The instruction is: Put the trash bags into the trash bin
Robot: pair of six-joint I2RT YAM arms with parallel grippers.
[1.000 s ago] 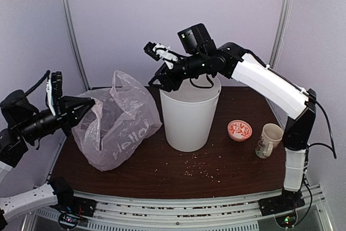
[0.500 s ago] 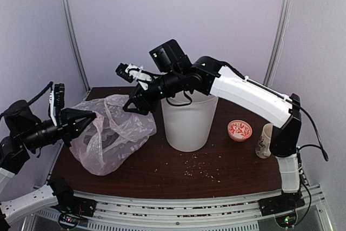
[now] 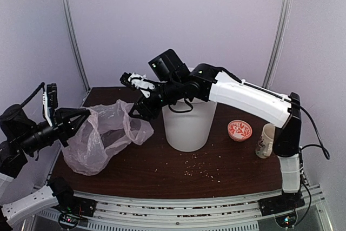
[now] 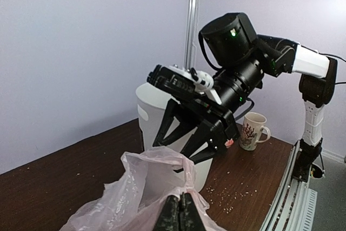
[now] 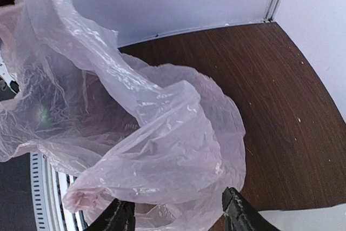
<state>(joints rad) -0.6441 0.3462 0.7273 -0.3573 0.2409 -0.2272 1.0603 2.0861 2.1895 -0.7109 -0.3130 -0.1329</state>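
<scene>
Trash bag point(image 3: 102, 136): thin, translucent pale-pink film, heavily crumpled. It hung from the left gripper over the left part of the worktop point(image 3: 232, 160) by its left edge, with its mouth gaping upward and a loose fold standing at its upper right. Its left side was drawn up where the left gripper point(image 4: 179, 204) had the film pinched. Trash bin point(image 3: 188, 125): tall, white and round, narrowing toward its base, it stood upright near the worktop's middle toward the back edge, just right of the bag, which hung wholly outside it.
</scene>
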